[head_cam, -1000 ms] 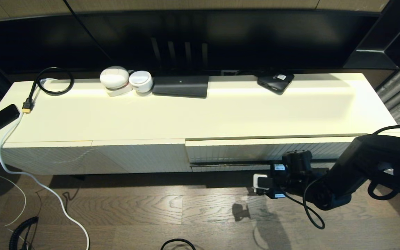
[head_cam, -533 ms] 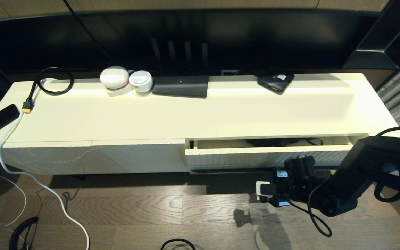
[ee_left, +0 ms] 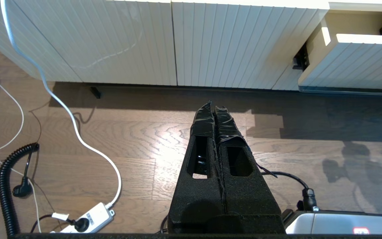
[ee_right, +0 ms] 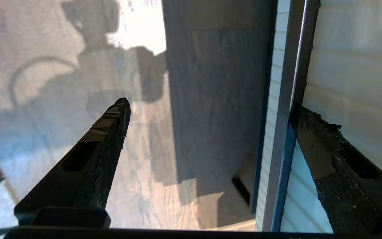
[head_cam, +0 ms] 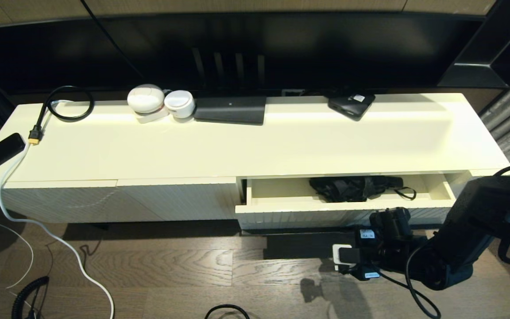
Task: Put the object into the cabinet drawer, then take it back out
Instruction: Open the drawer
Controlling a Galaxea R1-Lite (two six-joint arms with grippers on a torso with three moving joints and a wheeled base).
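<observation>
The cabinet drawer point(head_cam: 281, 206) stands pulled out on the right half of the cream cabinet; its ribbed front also shows in the left wrist view point(ee_left: 350, 63). A black object with a thin strap point(head_cam: 352, 188) lies inside it, right of the middle. My right gripper point(ee_right: 211, 106) is open and low in front of the drawer. One finger point(ee_right: 313, 146) sits behind the thin black bar handle point(ee_right: 292, 99), against the ribbed front; the other finger point(ee_right: 111, 132) hangs over the floor. My left gripper point(ee_left: 215, 106) is shut and empty above the floor, left of the drawer.
On the cabinet top point(head_cam: 255, 146) sit two white round devices point(head_cam: 160, 103), a dark flat box point(head_cam: 230, 110), a small black device point(head_cam: 351, 104) and a coiled black cable point(head_cam: 67, 104). White cords point(head_cam: 51, 235) and a power strip point(ee_left: 88, 220) lie on the wooden floor.
The drawer went from shut to pulled well out, uncovering the black object inside. My right arm drew back toward me with the handle. The left arm stayed still.
</observation>
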